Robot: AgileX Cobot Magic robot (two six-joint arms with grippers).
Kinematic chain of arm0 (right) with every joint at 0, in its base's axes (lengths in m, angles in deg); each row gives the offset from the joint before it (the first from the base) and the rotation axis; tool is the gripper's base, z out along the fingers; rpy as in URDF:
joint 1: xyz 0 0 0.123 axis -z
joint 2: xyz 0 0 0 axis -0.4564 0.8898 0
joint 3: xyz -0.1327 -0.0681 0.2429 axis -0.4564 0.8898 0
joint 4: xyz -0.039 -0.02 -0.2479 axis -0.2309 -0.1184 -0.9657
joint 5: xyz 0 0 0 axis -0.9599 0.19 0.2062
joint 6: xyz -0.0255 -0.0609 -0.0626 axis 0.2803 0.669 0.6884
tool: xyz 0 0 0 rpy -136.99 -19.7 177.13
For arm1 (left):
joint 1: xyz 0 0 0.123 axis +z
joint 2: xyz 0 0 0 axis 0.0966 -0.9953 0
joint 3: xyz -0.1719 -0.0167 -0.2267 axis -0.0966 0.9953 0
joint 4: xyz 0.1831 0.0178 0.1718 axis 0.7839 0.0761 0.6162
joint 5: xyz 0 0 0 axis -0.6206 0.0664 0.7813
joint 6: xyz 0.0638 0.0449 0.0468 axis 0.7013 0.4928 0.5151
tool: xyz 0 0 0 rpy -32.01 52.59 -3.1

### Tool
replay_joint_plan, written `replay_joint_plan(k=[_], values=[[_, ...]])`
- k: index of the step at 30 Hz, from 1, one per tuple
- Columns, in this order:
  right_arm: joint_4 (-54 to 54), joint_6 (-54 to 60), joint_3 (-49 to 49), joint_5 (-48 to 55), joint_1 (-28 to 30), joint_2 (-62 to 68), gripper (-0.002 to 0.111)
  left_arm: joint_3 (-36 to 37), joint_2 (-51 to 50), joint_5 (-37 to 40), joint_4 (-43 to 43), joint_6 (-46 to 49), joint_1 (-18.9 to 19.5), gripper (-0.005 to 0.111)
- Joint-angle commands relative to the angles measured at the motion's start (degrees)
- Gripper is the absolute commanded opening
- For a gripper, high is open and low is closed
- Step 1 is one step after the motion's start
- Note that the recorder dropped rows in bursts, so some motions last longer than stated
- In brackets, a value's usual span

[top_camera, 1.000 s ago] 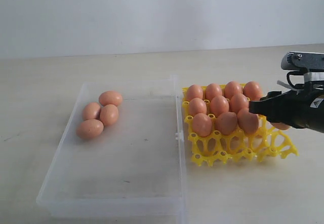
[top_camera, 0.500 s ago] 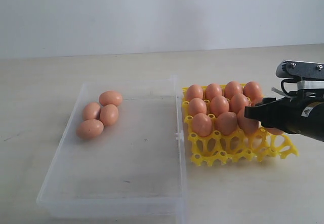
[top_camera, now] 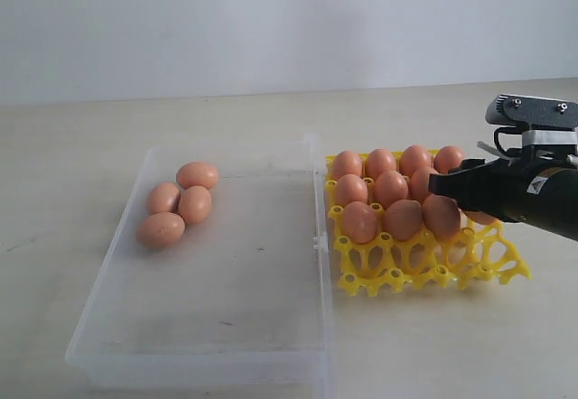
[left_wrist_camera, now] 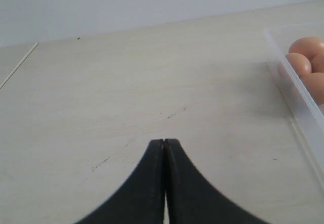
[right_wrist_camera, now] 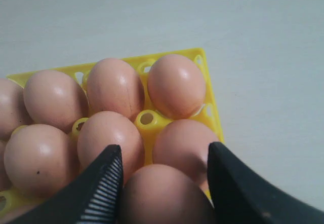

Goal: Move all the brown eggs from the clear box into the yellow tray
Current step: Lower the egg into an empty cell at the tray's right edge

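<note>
R gripper (right_wrist_camera: 164, 152) is clenched on one egg, the gripped egg (right_wrist_camera: 164, 196); wrist view shows it wedged betw. the two black fingers (right_wrist_camera: 101, 188), touching both; jaws stand wide and the egg fills the gap. In the exterior view the R gripper reaches in from the right, low over the right side of the yellow tray (top_camera: 388, 278); can't tell whether the gripped egg touches a cup, since the arm hides it.

Yellow tray sits on the desk (top_camera: 433, 354), just beside the clear box (top_camera: 208, 363), on the box's right. Tray eggs (top_camera: 391, 187): ten countable in the exterior view, packed in the three far rows, neighbours touching; the gripper may hide more; the nearest row of cups shows as bare lattice.

Clear box holds four brown eggs (top_camera: 194, 205), clustered in its far-left corner, lying on their sides, touching one another.

L gripper (left_wrist_camera: 164, 142): clenched, fingertips pressed together w/ nothing betw. them; it hangs high over the desk outside the clear box, apart from its wall; that wall + a few brown eggs show at the edge of its wrist view; it isn't seen in the exterior view.
</note>
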Motion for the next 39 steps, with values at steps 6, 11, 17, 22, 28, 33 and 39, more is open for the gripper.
replay_joint_plan(k=[6, 11, 17, 22, 28, 33, 39], values=[[-1.0, -0.1, -0.5, -1.1, 0.6, 2.1, 0.000, -0.2, 0.3, -0.4, -0.1, -0.3, 0.1, 0.000], [-1.2, -0.1, -0.5, -1.2, 0.6, 2.2, 0.000, -0.2, 0.3, -0.4, -0.1, -0.3, 0.1, 0.000], [-1.2, -0.1, -0.5, -1.2, 0.6, 2.2, 0.000, -0.2, 0.3, -0.4, -0.1, -0.3, 0.1, 0.000], [-1.2, -0.1, -0.5, -1.5, 0.6, 2.2, 0.010, -0.2, 0.3, -0.4, -0.1, -0.3, 0.1, 0.000], [-1.2, -0.2, -0.5, -1.9, 0.6, 2.2, 0.057, -0.2, 0.3, -0.4, -0.1, -0.3, 0.1, 0.000], [-0.5, -0.2, -0.5, -2.1, 0.6, 2.2, 0.060, -0.2, 0.3, -0.4, -0.1, -0.3, 0.1, 0.000], [-0.5, -2.1, -0.5, -1.9, 0.6, -1.8, 0.060, -0.2, 0.3, -0.4, -0.1, -0.3, 0.1, 0.000]])
